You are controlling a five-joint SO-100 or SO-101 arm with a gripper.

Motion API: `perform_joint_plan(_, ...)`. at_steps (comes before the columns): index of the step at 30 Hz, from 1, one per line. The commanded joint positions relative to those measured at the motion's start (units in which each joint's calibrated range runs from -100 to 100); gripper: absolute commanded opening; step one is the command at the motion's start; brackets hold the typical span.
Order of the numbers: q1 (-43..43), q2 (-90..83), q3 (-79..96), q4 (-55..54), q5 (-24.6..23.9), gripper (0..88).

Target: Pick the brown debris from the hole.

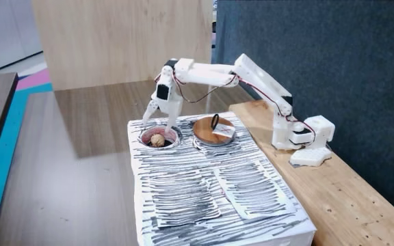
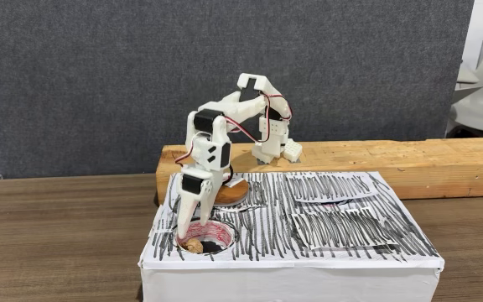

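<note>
Fixed view from the side: the gripper (image 1: 157, 117) hangs with its fingers apart, and the brown debris (image 1: 157, 140) sits right below in the hole (image 1: 172, 143).

Fixed view from the front: the gripper (image 2: 189, 228) tips reach the hole (image 2: 223, 244), and the brown debris (image 2: 194, 245) lies just under them.

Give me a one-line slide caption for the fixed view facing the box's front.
White arm's gripper reaches into the round hole of the scribbled box, fingers open beside the brown debris.

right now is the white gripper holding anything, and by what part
Nothing held: the white gripper stands open over the round hole, its fingertips apart from the lumpy tan-brown debris ball.
</note>
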Motion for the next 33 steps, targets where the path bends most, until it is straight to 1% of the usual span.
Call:
perform_joint_plan(1, 0.0, -0.4, -1.6, 0.6, 0.0, 28.4)
perform_joint_plan(8, -0.4, 0.1, -1.5, 0.6, 0.0, 28.3)
perform_joint_plan(16, -0.4, 6.7, -1.5, 0.6, 0.0, 28.3)
perform_joint_plan(29, 0.2, 7.1, -1.9, -0.3, 0.0, 28.2)
perform_joint_plan(33, 0.2, 9.7, -2.5, -0.3, 0.0, 28.2)
